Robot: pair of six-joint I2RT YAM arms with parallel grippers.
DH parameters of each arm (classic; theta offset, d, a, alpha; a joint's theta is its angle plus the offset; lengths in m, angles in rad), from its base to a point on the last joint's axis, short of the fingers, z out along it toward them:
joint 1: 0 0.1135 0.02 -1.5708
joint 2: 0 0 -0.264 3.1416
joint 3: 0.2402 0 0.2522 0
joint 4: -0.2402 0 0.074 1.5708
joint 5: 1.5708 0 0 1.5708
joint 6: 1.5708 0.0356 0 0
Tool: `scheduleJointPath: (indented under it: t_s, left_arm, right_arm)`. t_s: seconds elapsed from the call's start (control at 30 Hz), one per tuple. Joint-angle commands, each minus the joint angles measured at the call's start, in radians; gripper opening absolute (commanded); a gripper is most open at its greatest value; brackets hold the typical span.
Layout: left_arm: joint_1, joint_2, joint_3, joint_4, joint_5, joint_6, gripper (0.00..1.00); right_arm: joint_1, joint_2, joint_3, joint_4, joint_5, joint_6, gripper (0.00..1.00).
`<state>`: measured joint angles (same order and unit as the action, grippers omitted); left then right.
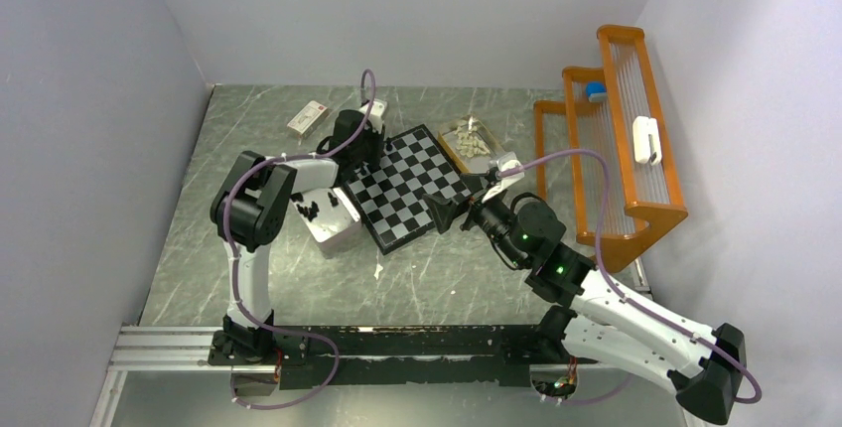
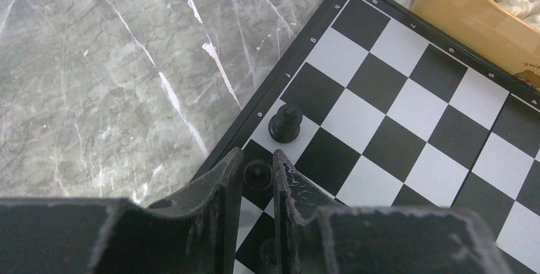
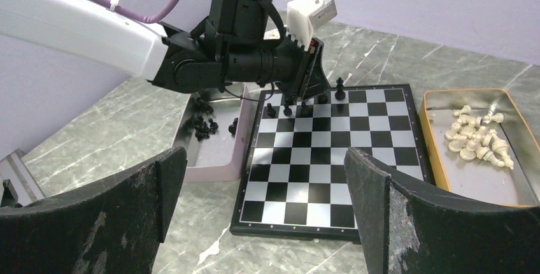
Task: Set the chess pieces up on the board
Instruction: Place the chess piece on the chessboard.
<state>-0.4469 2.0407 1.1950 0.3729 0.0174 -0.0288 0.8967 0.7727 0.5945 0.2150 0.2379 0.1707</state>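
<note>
1. Chess pieces (image 3: 304, 107) in black are stood in a short line near the far edge of the board (image 3: 318, 159), in the upper middle of the right wrist view. This is judged to be black's home side being filled square by square.
2. More black men are heaped in the white box (image 3: 216, 150) at the left centre of that view, just beside the board. They are presumably placed there so that they are easily reached by the left arm.
3. At the bottom centre of the left wrist view, the left gripper (image 2: 257, 159) is drawn narrowly around a small black piece (image 2: 258, 173). The gap between the fingers is filled by the piece, but they are opening, so it is taken as stood upright on a dark edge square and being let go.
4. A taller black piece (image 2: 284, 124) is stood free on the pale square just above it.
5. The right gripper (image 3: 266, 156) is spread wide with nothing in it, facing the board's near edge, apparently held clear of the work.
6. Cream-white pieces (image 3: 474, 140) are left lying in the tan tray (image 3: 474, 181) at the right; none is seen on the board.
</note>
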Motion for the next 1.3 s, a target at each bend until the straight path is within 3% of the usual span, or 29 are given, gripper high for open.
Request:
scheduleJointPath:
  t_s: [0.0, 0.63, 1.13, 1.27]
  left_arm:
    - [-0.003, 0.008, 0.030, 0.021, -0.016, 0.017, 0.29]
    - [-0.003, -0.117, 0.045, -0.014, 0.039, -0.022, 0.37]
    - [0.005, -0.235, 0.121, -0.323, -0.139, -0.078, 0.37]
    - [0.018, -0.308, 0.089, -0.406, -0.156, -0.101, 0.46]
  right_arm:
    - [-0.005, -0.015, 0.020, 0.004, 0.015, -0.010, 1.00]
    - [-0.004, 0.000, 0.009, 0.017, 0.005, 0.003, 1.00]
    - [-0.004, -0.016, 0.004, 0.013, -0.015, 0.011, 1.00]
    - [-0.004, -0.027, 0.000, 0.011, -0.019, 0.015, 1.00]
